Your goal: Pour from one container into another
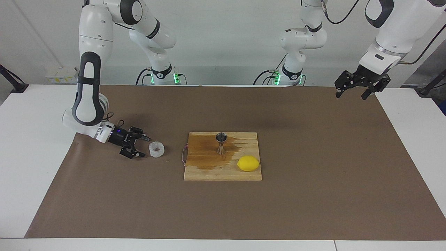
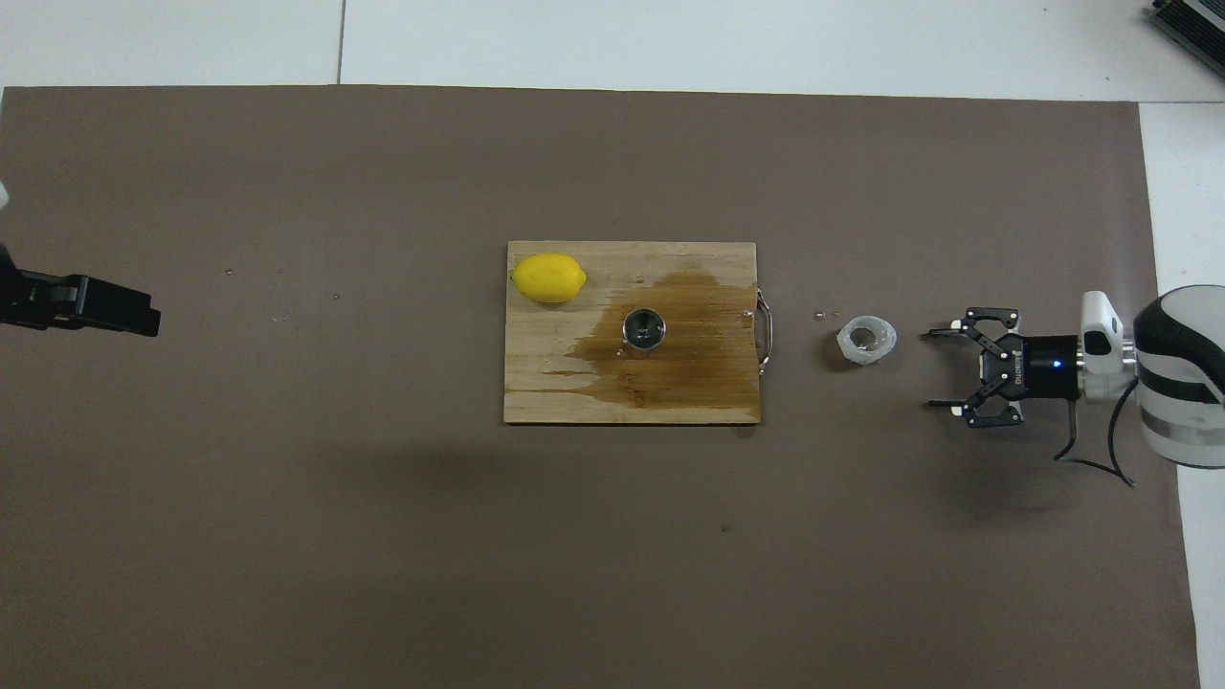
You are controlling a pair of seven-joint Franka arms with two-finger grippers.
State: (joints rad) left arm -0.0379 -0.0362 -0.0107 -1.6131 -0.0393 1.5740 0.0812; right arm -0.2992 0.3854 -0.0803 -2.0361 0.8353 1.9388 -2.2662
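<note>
Just beside the plastic cup point(image 1: 156, 149), toward the right arm's end of the table, the right gripper point(image 1: 141, 146) sits low over the brown mat point(image 1: 313, 167), jaws spread wide, holding nothing, clear of the cup. Cup stands upright on the mat, mouth up, between gripper and the cutting board point(image 1: 223, 172). Cup looks light, thin-walled, squashy; ribbed sides should give grip, so take it across the sides at mid-height, gently, or it may deform or pop out. Jigger point(image 1: 221, 143) stands upright on the board, in a dark wet patch; likely stiff, smooth, top-heavy on a narrow foot, slippery if wet, best gripped at the waist. Lemon point(image 1: 248, 163) lies on the same board, nearer the left arm's end and farther from the robots than the jigger. Left gripper point(image 1: 352, 91) waits, open and empty, raised over the mat's edge. White table point(image 1: 31, 157) under the mat, plain pale wall, cables at the bases.
</note>
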